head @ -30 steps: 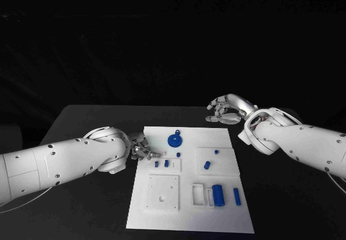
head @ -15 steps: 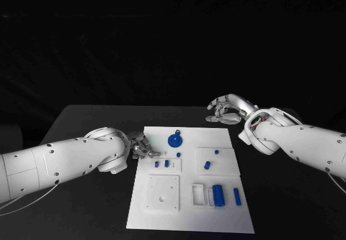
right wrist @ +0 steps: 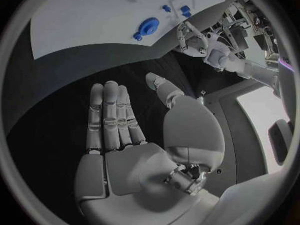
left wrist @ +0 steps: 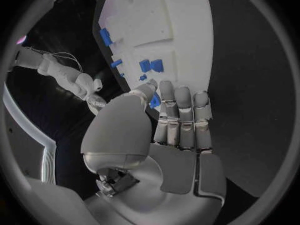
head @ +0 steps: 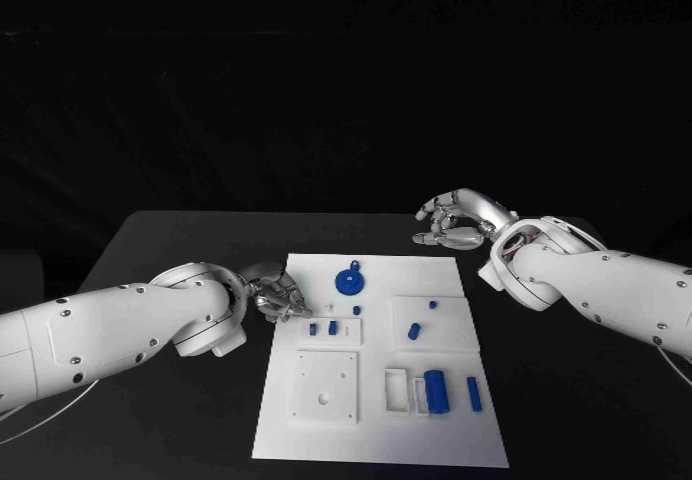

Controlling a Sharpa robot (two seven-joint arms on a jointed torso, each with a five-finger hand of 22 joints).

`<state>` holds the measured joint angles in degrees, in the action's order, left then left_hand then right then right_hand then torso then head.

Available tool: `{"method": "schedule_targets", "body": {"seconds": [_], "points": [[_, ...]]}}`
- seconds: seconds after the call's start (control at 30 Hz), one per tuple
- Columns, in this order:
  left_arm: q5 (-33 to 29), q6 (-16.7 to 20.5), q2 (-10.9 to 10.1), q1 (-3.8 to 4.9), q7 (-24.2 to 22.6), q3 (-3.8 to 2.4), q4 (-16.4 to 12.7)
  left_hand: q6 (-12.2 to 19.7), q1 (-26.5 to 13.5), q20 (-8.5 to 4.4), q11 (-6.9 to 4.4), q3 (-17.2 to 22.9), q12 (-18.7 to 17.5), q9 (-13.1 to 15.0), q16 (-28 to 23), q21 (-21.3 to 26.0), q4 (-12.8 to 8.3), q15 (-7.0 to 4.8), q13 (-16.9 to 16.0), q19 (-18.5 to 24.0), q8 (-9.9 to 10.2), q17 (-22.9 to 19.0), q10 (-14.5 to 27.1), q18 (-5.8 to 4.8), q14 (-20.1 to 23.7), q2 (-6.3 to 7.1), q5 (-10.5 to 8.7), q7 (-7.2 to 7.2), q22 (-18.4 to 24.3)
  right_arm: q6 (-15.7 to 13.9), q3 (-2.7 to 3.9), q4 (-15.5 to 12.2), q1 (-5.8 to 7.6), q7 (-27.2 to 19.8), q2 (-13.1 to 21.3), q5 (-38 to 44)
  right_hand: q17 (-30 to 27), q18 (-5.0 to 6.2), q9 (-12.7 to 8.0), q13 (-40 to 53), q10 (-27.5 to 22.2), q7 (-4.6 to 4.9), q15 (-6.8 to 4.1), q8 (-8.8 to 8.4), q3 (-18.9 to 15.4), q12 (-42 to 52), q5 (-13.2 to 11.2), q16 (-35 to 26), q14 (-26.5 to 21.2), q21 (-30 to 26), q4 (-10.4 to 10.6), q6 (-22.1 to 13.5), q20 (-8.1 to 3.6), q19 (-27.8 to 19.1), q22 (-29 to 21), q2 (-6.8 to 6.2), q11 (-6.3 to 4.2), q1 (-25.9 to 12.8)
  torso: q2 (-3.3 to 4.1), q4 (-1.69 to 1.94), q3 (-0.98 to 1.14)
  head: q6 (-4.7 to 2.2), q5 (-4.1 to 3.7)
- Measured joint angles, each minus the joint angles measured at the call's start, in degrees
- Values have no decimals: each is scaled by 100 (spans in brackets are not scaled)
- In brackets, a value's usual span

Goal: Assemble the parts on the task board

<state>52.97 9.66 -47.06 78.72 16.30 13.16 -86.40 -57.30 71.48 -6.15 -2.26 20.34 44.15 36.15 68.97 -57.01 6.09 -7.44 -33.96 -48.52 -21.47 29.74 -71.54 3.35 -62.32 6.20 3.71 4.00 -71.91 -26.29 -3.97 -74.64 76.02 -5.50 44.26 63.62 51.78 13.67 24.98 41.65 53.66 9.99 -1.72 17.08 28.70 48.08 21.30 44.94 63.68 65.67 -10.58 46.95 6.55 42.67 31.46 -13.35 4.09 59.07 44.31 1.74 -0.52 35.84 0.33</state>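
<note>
black table (head: 173, 240) carries white task board (head: 378, 435) at middle, lying flat, lengthwise toward robot.

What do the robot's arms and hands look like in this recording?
Both arms are glossy white rounded shells dotted with small dark screws. A thin pale cable loops under the left arm. The left hand and right hand are silver-grey metal with segmented fingers and smooth domed thumb bases.

left hand (head: 273, 293) fingers pinched together, right hand (head: 459, 217) fingers apart, holding nothing
</note>
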Motion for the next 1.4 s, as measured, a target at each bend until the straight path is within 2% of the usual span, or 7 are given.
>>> {"method": "schedule_targets", "body": {"seconds": [0.13,0.3,0.43,0.53,0.87,1.13,1.4], "points": [[-82,-28,-103,-4,-149,17,-103,-73,55,0,-13,-22,-35,-33,-20,26,-44,21,9,0,35,0,-13,1,-21,-59,0,-13,0,0,0,-2,0,0,5,-1,0,-1,0,0,0,-1,0,0,0,0,0,0,0,0,0,1,0,0,0,0,0,0,0,3,-1,3,-4],[-132,-121,-183,-23,-257,36,-200,-198,76,0,-10,-41,-101,-75,-43,66,-181,22,24,0,72,0,-52,2,-22,-276,0,-33,0,0,0,-3,0,1,6,-1,0,-2,0,-5,0,-3,0,0,0,0,0,0,0,0,0,3,0,0,0,0,0,0,-1,10,-3,7,-9],[-137,-217,-191,-37,-294,41,-223,-348,49,0,-40,-95,-136,-102,-43,66,-281,52,31,0,89,8,-151,3,-52,-329,-41,-58,-18,0,0,-3,0,1,6,-2,-1,-2,0,-5,0,2,0,0,0,0,0,0,0,0,0,-3,0,0,-1,0,0,0,-1,11,-9,13,-4],[-135,-285,-183,-47,-298,42,-223,-436,44,2,-63,-106,-137,-116,-42,66,-321,54,31,-2,90,31,-235,4,-70,-334,-41,-87,-24,0,0,-3,-1,1,5,-2,-1,-3,1,-5,0,2,0,0,0,0,0,0,0,0,0,-21,0,0,-1,0,0,0,-1,11,-10,14,2],[-115,-431,-98,-93,-283,47,-152,-524,-95,-12,-73,-137,-167,-136,-42,66,-321,37,31,-99,122,46,-318,6,-147,-196,-41,-96,-32,0,-1,-3,-2,1,4,-3,4,-5,4,-12,0,2,0,0,0,0,22,0,0,0,0,-22,0,0,4,0,0,0,-1,7,-4,25,18],[-68,-446,-40,-114,-253,49,-78,-575,-135,-32,-113,-137,-184,-136,-42,66,-321,-2,25,-118,155,55,-360,8,-189,-239,-41,-126,-39,0,-1,-3,-3,1,6,-3,4,-6,4,-18,0,1,0,0,0,0,22,0,0,-23,0,-22,0,0,4,0,0,0,-1,3,0,30,23],[-29,-437,-1,-115,-199,49,5,-605,-183,-19,-92,-116,-189,-137,-42,66,-270,5,20,-147,153,60,-381,10,-199,-287,-45,-95,-45,0,-1,-3,-3,1,6,-4,3,-31,3,-20,0,-1,0,0,0,23,22,0,0,-23,0,-20,0,0,9,0,0,0,-1,3,1,34,16]]}}
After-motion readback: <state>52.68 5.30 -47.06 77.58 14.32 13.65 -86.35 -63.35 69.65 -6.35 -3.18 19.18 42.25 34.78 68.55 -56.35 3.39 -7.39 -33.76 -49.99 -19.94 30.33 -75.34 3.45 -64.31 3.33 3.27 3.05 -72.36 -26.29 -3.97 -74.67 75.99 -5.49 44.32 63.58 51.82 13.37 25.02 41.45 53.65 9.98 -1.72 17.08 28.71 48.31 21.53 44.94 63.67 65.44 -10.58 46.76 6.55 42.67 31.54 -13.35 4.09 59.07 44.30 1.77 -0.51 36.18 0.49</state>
